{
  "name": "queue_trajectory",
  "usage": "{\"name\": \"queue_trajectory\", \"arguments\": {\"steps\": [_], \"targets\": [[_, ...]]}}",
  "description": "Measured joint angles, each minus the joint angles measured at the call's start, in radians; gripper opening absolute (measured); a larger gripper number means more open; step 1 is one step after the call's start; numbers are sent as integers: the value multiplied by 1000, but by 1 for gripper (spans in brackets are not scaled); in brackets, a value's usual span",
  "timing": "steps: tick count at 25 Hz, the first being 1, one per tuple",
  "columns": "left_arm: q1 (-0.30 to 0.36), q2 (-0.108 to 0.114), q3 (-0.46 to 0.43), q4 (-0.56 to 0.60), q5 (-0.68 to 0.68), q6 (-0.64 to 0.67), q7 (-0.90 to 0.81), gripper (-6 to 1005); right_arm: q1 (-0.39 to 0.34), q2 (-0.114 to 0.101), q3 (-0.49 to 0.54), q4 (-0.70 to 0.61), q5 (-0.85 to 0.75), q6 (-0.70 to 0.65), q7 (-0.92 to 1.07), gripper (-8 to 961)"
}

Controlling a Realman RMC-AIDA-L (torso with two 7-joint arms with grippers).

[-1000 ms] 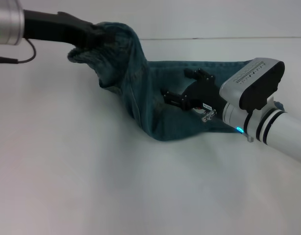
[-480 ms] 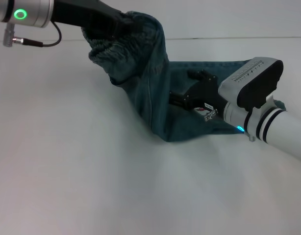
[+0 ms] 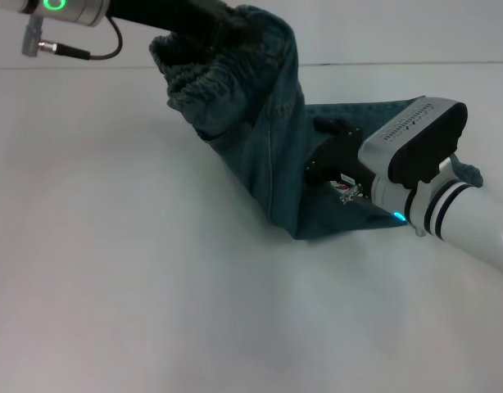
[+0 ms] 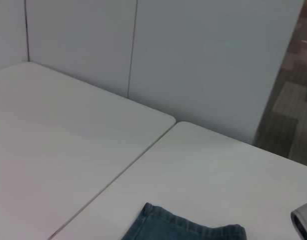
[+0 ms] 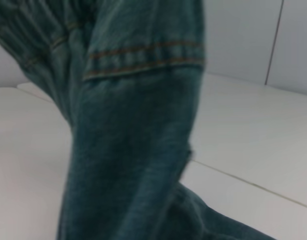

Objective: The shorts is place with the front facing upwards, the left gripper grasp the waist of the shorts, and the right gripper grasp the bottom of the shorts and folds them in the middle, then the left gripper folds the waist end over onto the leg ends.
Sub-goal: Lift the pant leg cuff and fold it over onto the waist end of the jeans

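Left gripper raised, clamping shorts waist; right gripper low on hems

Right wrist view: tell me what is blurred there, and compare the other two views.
Right wrist view: the blue-green denim shorts fill the middle, soft and out of focus. Head view: sharper, even light, faint shadow on the white table. Left wrist view: only a denim corner, slightly soft.

White table, seam across far side; shorts lower part resting on it.
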Motion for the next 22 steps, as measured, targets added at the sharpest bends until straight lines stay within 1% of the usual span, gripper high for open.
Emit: {"name": "queue_trajectory", "arguments": {"steps": [7, 15, 19, 22], "targets": [[-38, -6, 19, -2, 0, -9, -8, 43, 12, 0, 4, 19, -40, 7, 0, 912], [-61, -28, 83, 0, 2, -17, -28, 44, 21, 0, 8, 39, -77, 7, 4, 911], [-69, -38, 102, 2, 3, -20, -32, 44, 30, 0, 8, 49, -81, 7, 3, 911], [-80, -39, 109, -3, 3, -23, -33, 43, 41, 0, 5, 61, -83, 7, 2, 911]]}}
